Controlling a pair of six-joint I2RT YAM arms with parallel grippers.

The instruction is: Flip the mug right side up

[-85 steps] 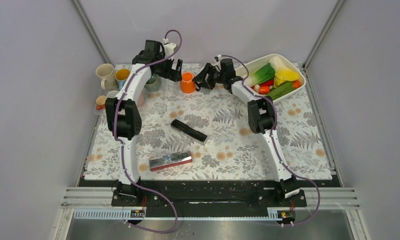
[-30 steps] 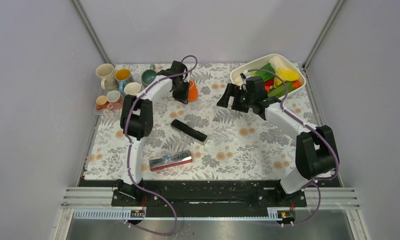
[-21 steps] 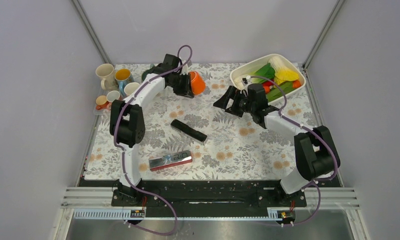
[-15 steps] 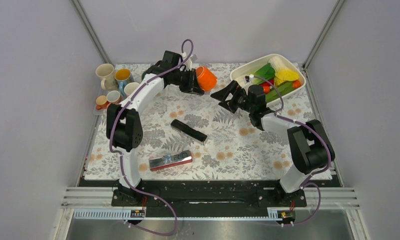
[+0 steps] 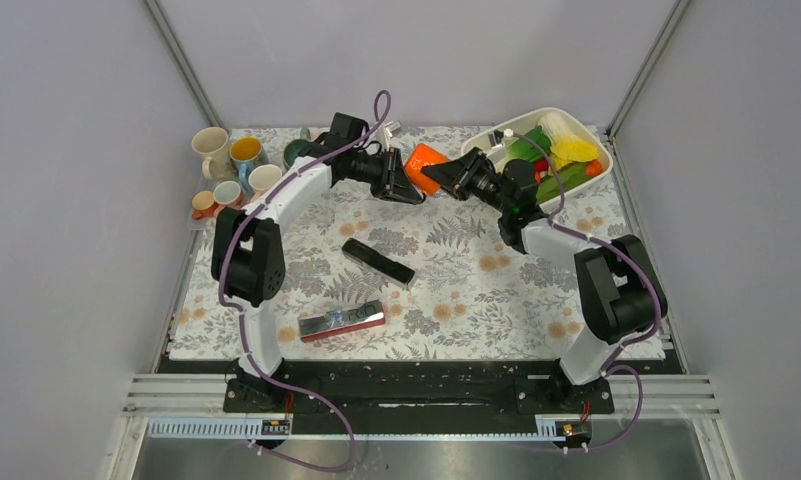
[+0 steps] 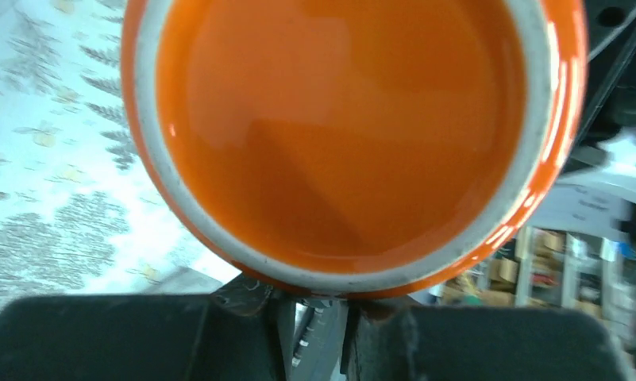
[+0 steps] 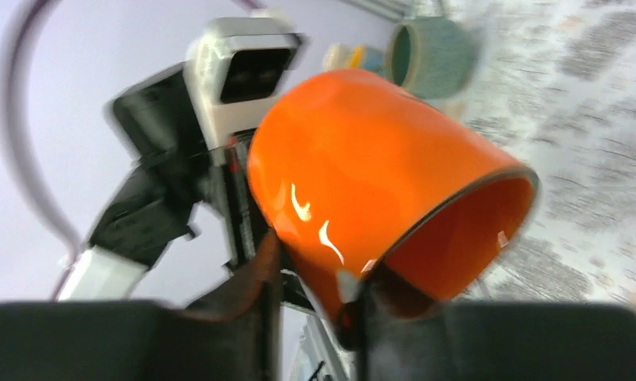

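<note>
The orange mug (image 5: 428, 160) hangs in the air on its side between my two grippers, above the back of the table. Its base fills the left wrist view (image 6: 346, 119), and its opening faces the right wrist camera (image 7: 457, 230). My left gripper (image 5: 401, 182) is shut on the mug's lower edge (image 6: 314, 317); the part it pinches is hidden. My right gripper (image 5: 448, 175) straddles the mug's wall at the rim (image 7: 318, 309), one finger inside the opening and one against the outside.
A white bowl (image 5: 604, 158) of vegetables sits at the back right, just behind the right arm. Several mugs (image 5: 231, 165) stand at the back left, with a teal one (image 7: 429, 48) nearest. A black remote (image 5: 376, 262) lies mid-table and a red-silver packet (image 5: 342, 321) near the front edge.
The left gripper lifted the mug off the table and swung it right, tipping it sideways. The right gripper rose to meet it and its jaws closed from wide open onto the rim.
</note>
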